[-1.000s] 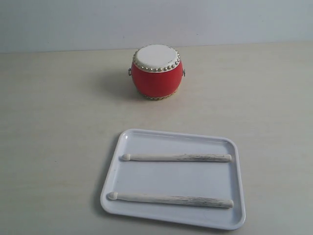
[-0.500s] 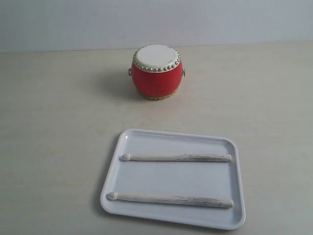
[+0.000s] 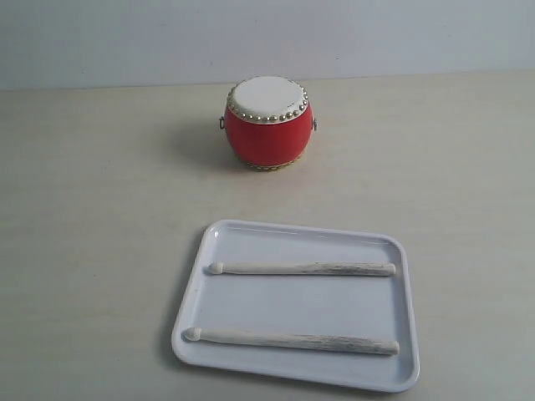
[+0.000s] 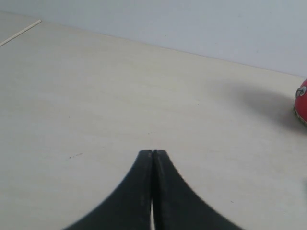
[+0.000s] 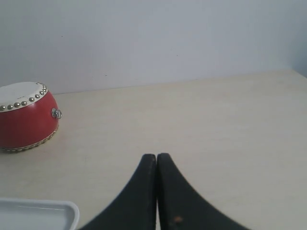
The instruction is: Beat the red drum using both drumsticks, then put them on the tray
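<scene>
Exterior view. The far stick [image 3: 301, 269] and the near stick [image 3: 292, 340] lie flat inside the tray [image 3: 292, 302], parallel and apart, touching neither each other nor the drum [image 3: 267, 125]. The drum stands upright on the table [image 3: 100, 209] beyond the tray, clear of its far rim. Each stick's long axis runs across the view: rounded tips point to the left arm's side, worn handles to the right arm's side. No arm enters this view.

Left wrist view. The left gripper [image 4: 152, 152] hangs over bare table, its fingers [image 4: 139, 191] pressed together on nothing. Only the drum's red edge shows at the frame's border, and neither stick appears.

Right wrist view. The right gripper [image 5: 156, 155] is likewise closed and empty. The drum stands ahead and to one side, and a corner of the tray lies just beside the fingers.

Reading. The relation that governs the next move is the sideways lie of the sticks. The handles are probably nearer the right arm and the tips nearer the left, so each gripper would have to spread its fingers and come down across a stick's axis, not along it.
</scene>
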### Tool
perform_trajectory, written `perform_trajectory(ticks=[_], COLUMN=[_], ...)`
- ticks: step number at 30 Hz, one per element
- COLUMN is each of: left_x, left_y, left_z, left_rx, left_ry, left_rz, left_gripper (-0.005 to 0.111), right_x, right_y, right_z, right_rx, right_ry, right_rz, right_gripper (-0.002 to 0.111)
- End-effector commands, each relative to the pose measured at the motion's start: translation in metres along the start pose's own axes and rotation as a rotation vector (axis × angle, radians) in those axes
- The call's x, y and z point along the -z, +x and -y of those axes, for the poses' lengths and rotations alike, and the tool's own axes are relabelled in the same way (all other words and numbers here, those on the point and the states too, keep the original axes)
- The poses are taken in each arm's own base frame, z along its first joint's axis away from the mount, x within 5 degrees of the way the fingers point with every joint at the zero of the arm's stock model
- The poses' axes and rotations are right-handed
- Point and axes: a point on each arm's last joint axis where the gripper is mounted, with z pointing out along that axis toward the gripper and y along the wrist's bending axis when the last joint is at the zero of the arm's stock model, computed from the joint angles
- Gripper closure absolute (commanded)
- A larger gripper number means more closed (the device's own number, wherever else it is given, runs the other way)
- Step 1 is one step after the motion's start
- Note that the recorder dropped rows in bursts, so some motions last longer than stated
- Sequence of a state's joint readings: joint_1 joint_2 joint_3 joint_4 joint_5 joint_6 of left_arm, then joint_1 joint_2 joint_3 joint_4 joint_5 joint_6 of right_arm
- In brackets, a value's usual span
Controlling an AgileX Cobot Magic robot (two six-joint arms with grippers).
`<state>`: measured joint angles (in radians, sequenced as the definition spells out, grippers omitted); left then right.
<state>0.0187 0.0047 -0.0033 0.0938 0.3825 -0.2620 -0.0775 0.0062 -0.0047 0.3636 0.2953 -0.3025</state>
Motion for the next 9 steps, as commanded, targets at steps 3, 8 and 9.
perform_trajectory(ticks=[3, 8, 9], left_x=[0.0, 0.0, 0.0], left_y=[-0.0004, -0.0004, -0.0004], left_z=[-0.0001, -0.0001, -0.0001], left_rx=[-0.003, -0.003, -0.003], left_ry=[0.0, 0.0, 0.0], left_rz=[0.016, 0.016, 0.016], left_gripper=[0.107, 0.107, 0.107], right_x=[0.0, 0.0, 0.0], right_y=[0.0009, 0.0023, 0.0023], right_z=[0.0002, -0.0002, -0.0002], right_rx=[-0.003, -0.003, -0.003], right_ry=[0.003, -0.002, -0.002], right_rz=[0.006, -0.01, -0.01], right_gripper=[0.108, 0.108, 0.108])
